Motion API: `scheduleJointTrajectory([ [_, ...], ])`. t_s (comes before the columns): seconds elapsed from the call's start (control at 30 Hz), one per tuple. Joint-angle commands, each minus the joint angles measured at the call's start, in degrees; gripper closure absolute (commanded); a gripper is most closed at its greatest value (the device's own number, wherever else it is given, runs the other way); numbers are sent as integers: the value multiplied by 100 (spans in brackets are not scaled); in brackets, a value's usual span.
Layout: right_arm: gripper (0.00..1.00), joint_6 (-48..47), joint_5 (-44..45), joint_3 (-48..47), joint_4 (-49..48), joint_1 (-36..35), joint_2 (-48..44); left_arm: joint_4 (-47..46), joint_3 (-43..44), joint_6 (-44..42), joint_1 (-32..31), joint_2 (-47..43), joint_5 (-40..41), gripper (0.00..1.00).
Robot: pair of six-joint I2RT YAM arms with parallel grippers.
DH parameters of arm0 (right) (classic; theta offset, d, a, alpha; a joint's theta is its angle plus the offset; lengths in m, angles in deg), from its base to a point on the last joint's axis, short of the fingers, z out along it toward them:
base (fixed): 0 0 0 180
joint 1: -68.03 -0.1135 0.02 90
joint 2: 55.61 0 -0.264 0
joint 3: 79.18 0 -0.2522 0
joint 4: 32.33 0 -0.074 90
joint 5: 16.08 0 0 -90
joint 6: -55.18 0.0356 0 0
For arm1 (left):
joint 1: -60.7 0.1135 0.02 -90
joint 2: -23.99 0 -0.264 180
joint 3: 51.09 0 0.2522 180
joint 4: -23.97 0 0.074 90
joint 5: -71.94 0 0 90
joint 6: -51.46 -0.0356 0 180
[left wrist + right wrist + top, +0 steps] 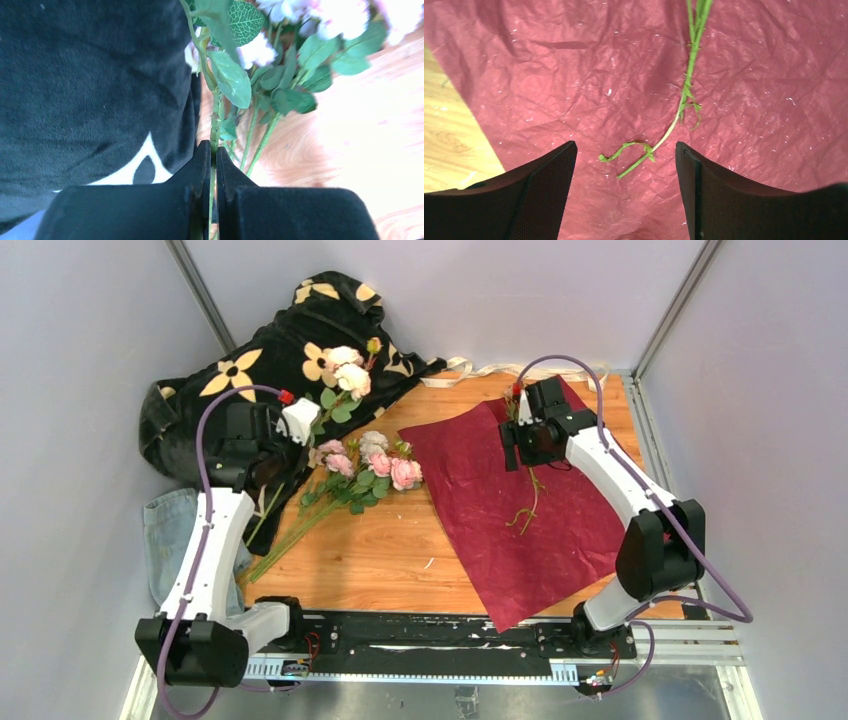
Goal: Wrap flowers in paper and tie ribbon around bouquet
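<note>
My left gripper (214, 152) is shut on a thin green flower stem (215, 117), at the edge of the black blanket (90, 85). Leaves and blurred pale blooms (320, 17) fill the top of that view. From above, the left gripper (303, 435) holds cream roses (346, 368) over the blanket, beside a bunch of pink roses (372, 464) lying on the wood. The dark maroon paper (505, 510) lies flat on the right. My right gripper (527, 452) hovers open over the paper (574, 75), above a loose green stem (688, 80). The cream ribbon (478, 369) lies at the back edge.
The black flower-print blanket (255, 360) is heaped at the back left. Blue denim cloth (170, 530) lies under the left arm. Grey walls close in both sides and the back. Bare wood (390, 540) shows between the flowers and the paper.
</note>
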Motion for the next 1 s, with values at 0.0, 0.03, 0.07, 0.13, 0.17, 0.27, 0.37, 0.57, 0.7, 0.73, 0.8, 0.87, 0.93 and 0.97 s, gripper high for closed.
scheduleJointTrajectory([
  [0.0, 24, -346, -419, -135, -64, -450, -412, 371, 609, 627, 32, -192, -971, 100],
  [0.03, 24, -429, -699, -133, -237, -618, -533, 371, 830, 841, 32, -206, -1279, 100],
  [0.07, 23, -517, -1072, -119, -573, -798, -674, 371, 1081, 1107, 32, -186, -1704, 100],
  [0.13, 21, -482, -1782, -59, -1371, -1296, -921, 288, 1552, 1732, 32, -89, -2444, 100],
  [0.17, 19, -350, -2178, 10, -1930, -1570, -1003, 137, 1693, 2268, 32, -39, -2796, 100],
  [0.27, 15, 355, -2788, 218, -3883, -2505, -966, -494, 1812, 3422, -14, 56, -3586, 100],
  [0.37, 15, 1141, -2832, 29, -5298, -2993, -503, -714, 1960, 3759, -274, 82, -3498, 100],
  [0.57, 16, 1657, -2715, -1064, -5517, -3267, 558, -759, 1944, 3860, -425, -46, -3449, 100],
  [0.7, 18, 1857, -2804, -1369, -5670, -3336, 997, -849, 1752, 3886, -434, -144, -3463, 100],
  [0.73, 21, 1956, -2863, -1468, -5694, -3339, 1091, -896, 1701, 3913, -442, -183, -3462, 100],
  [0.8, 23, 2118, -3007, -1540, -5796, -3337, 1234, -959, 1603, 3904, -450, -199, -3428, 100],
  [0.87, 30, 2199, -3043, -1556, -5872, -3341, 1305, -983, 1537, 3863, -452, -210, -3418, 100],
  [0.93, 67, 2182, -2938, -1560, -5787, -3342, 1323, -1011, 1473, 3881, -452, -228, -3458, 100],
  [0.97, 92, 2163, -2851, -1553, -5699, -3335, 1314, -1026, 1448, 3892, -452, -239, -3469, 100],
])
